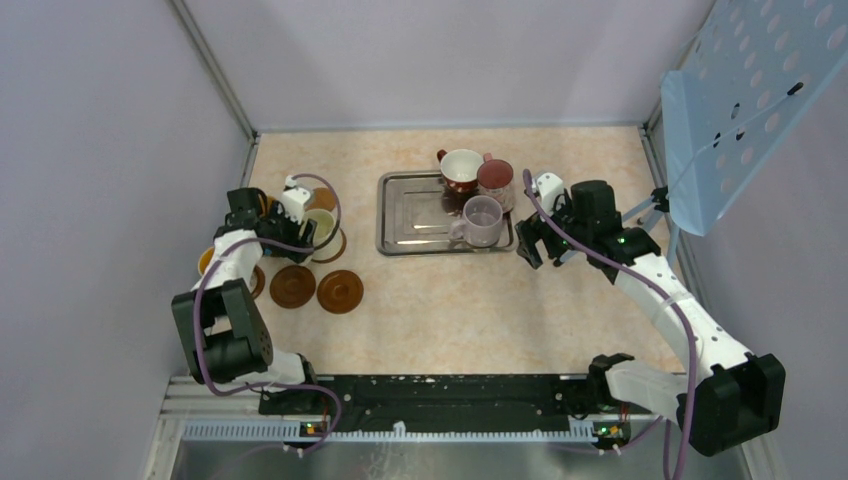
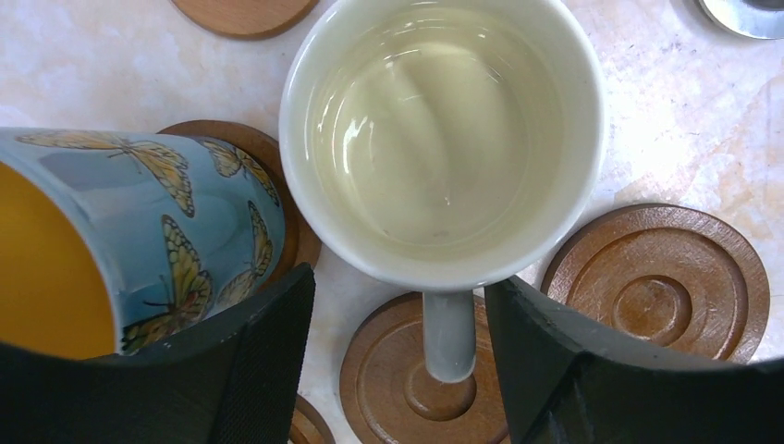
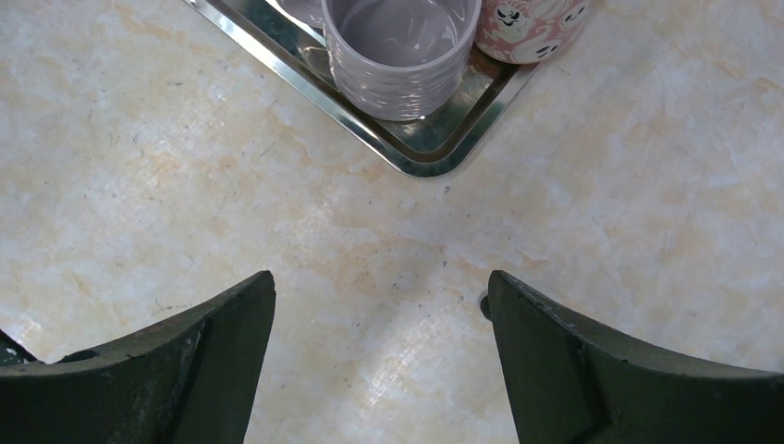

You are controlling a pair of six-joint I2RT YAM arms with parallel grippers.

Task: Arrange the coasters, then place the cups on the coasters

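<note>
**A:** How many coasters [image 1: 340, 291] can you see?
**B:** Six, all at the left of the top view. Two bare ones lie lowest, side by side. One shows partly, just left of the bare ones. One is under the blue cup [image 2: 139, 213]. One shows under the cream cup [image 2: 444, 139]. One more lies above them, half hidden by the left arm [image 1: 235, 262].
**A:** And cups [image 1: 496, 175]?
**B:** Five. The blue one and the cream one stand close together on the left. Higher up, in the middle, three stand at the right end of the tray [image 1: 400, 215]. The lilac cup [image 1: 482, 220] is lowest, with the red cup [image 1: 462, 168] and the pink cup [image 1: 496, 175] above it.
**A:** What about the left gripper [image 2: 399, 305]?
**B:** Its fingers are spread, one on each side of the cream cup's handle. They are not squeezing it.
**A:** And the right gripper [image 3: 381, 277]?
**B:** It is spread wide over bare table [image 1: 450, 310], just beside the tray's lower right corner.
**A:** Is anything in the way?
**B:** From above, the left arm covers most of the blue cup.
</note>
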